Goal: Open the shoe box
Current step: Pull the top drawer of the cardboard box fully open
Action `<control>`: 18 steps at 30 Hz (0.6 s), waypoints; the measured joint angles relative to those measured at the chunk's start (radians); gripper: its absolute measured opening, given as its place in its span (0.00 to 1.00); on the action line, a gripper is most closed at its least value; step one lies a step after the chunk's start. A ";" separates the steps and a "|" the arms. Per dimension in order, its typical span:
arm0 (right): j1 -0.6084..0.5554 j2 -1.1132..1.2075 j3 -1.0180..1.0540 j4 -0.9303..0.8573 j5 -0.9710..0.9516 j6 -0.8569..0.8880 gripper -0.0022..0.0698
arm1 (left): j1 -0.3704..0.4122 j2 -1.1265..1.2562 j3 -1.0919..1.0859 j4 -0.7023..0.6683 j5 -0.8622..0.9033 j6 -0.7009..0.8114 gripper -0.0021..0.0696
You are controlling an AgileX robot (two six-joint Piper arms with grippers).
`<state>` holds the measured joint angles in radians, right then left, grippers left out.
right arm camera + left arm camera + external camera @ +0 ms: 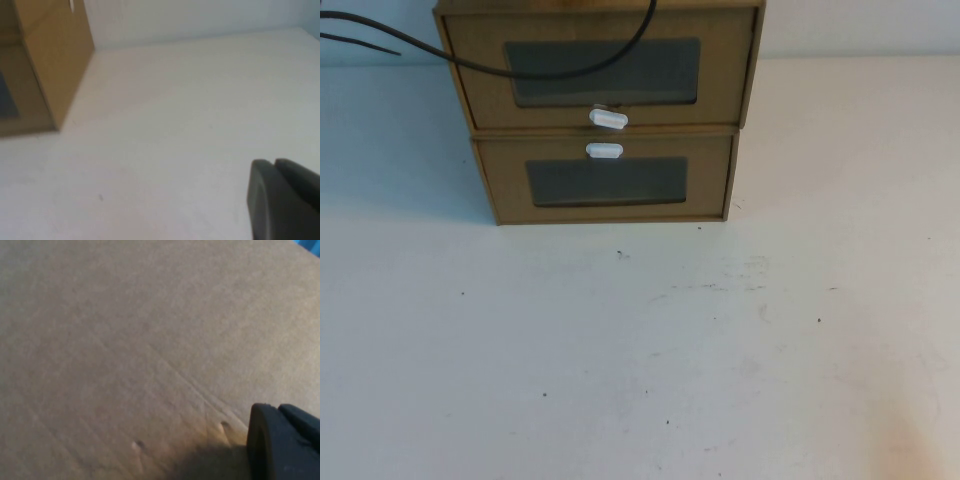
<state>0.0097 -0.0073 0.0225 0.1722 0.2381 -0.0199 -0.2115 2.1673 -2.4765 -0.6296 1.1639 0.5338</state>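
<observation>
**Ana:** Where is the work sitting?

**Ben:** Two cardboard shoe boxes are standing stacked at the far middle of the table (pixel 640 350), the upper shoe box (pixel 720 70) resting on the lower shoe box (pixel 705 180). Each is showing a dark window and a white handle toward the robot. The upper handle (pixel 608 118) and the lower handle (pixel 604 151) are lying one just above the other. Both fronts are looking closed.

**Ana:** And the arms?

**Ben:** Neither is showing in the high view. The right end effector (pixel 277 200) is hanging closed and empty over bare table, to the right of the stack and well apart from it. The left end effector (pixel 280 440) is hovering right up against a brown cardboard face. Which face that is, and whether the end effector is open or closed, cannot be told.

**Ana:** So how should the robot be approaching this?

**Ben:** The right arm is probably needing to open first. Then it should be coming at one handle squarely from the front, so it is pinching that handle and not its neighbour. The pull should be running straight toward the robot and slowly, because the stack looks light and may be sliding instead of opening. If the left arm is bracing the cardboard, that is helping. A black cable (pixel 480 66) is draping across the upper front, so the arm should be keeping clear of it.
</observation>
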 joint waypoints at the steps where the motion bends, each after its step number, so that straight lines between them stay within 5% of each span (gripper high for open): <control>1: 0.000 0.000 0.000 0.061 -0.036 0.000 0.01 | 0.000 0.000 0.000 0.000 0.000 0.000 0.02; 11: 0.000 0.000 0.000 0.464 -0.214 0.000 0.01 | 0.000 0.000 0.000 0.001 0.000 -0.003 0.02; 18: 0.000 0.084 -0.114 0.545 0.030 0.000 0.01 | 0.000 0.000 0.000 0.001 0.000 -0.005 0.02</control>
<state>0.0097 0.0772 -0.0916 0.7167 0.2684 -0.0199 -0.2115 2.1673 -2.4765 -0.6288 1.1639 0.5292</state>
